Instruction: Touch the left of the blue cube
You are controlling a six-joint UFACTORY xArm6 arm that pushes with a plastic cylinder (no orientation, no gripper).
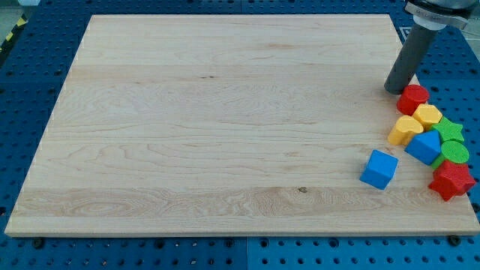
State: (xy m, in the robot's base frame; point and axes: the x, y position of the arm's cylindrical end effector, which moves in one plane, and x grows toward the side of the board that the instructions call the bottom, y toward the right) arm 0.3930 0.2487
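The blue cube (pixel 379 169) lies alone on the wooden board (pixel 225 127) at the view's lower right. My tip (pixel 394 89) touches the board near the right edge, well above the cube and slightly to its right. The tip stands just left of a red block (pixel 412 98) and does not touch the blue cube.
A cluster of blocks lies along the board's right edge: a yellow block (pixel 427 115), a yellow heart (pixel 405 130), a blue block (pixel 424 146), a green star (pixel 450 130), a green round block (pixel 454 153) and a red star (pixel 451 180).
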